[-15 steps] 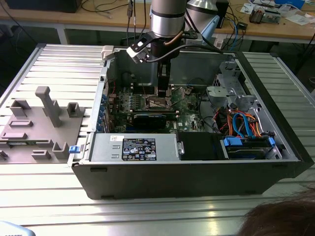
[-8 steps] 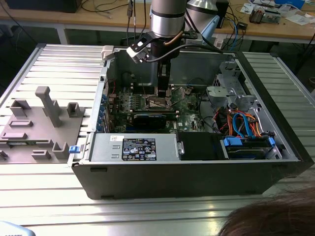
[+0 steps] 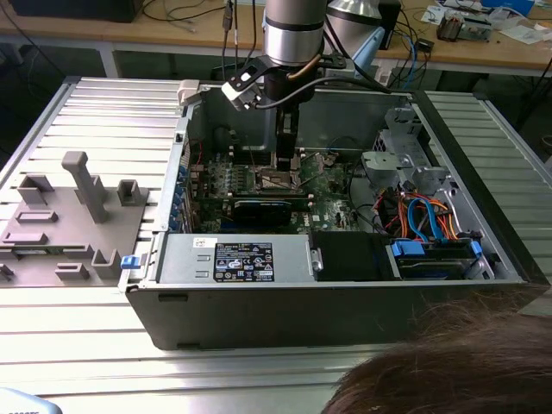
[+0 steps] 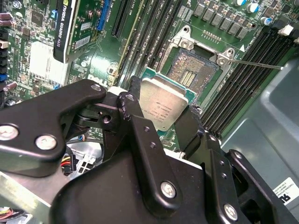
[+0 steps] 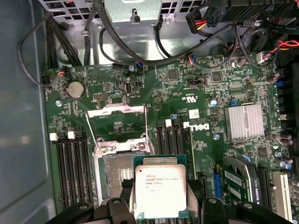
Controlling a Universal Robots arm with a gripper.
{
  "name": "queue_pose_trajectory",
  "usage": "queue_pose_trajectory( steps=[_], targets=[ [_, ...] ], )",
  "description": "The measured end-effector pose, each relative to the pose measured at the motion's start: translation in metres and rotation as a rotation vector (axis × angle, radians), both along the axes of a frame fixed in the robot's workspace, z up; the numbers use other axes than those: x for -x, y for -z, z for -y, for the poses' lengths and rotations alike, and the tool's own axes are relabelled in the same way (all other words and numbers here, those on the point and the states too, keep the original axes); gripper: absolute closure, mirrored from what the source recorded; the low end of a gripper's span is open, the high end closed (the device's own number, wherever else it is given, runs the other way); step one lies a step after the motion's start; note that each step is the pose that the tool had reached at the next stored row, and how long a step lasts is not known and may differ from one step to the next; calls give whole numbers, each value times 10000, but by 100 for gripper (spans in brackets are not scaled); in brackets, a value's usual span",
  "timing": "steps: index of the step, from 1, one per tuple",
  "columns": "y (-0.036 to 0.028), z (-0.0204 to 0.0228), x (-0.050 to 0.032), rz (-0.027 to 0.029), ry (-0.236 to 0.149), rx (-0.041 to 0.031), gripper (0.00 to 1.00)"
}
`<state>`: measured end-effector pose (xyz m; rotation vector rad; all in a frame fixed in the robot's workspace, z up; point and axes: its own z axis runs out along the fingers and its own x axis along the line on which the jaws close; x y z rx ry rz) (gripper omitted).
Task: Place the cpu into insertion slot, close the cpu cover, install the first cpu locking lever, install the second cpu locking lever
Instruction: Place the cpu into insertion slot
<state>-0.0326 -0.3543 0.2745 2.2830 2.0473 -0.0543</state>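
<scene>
Reaching down into one open computer case (image 3: 259, 302) that lies on a ribbed metal surface (image 3: 86, 112), the single arm holds its end effector (image 3: 286, 159) low over the green board in the exterior view. What it holds is too small to make out there. One grey fixture tray (image 3: 69, 216) sits on the exterior view's left, and a person's hair (image 3: 448, 362) cuts off the near corner.

In the second wrist view, two black fingers (image 4: 135, 109) pinch one cpu (image 4: 163, 105) by opposite edges. It is a flat square with a dull silver top, faint print and a green rim, and it is tilted and clear of the board. Just beyond it lies the one insertion slot (image 4: 194, 70), bare, its field of contacts showing inside a silvery rim. One thin lever rod (image 4: 254, 63) sticks out from the slot's corner. Long memory slots run on both sides. One graphics card (image 4: 70, 28) is cut off by the edge of the picture.

In the first wrist view, the cpu (image 5: 160, 191) hangs between the fingers (image 5: 117, 205) and overlaps one corner of the insertion slot (image 5: 117, 170), not seated. The one cpu cover (image 5: 117, 111), a silver frame with a window, stands swung open on the slot's far side. One finned heatsink (image 5: 244, 122) and one coin battery (image 5: 74, 88) sit well apart from the slot.
</scene>
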Motion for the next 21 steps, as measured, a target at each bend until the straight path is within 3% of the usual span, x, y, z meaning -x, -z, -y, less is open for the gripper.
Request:
queue_pose_trajectory(
  steps=[21],
  targets=[
    [4, 0, 0, 0, 113, 46, 46]
  ],
)
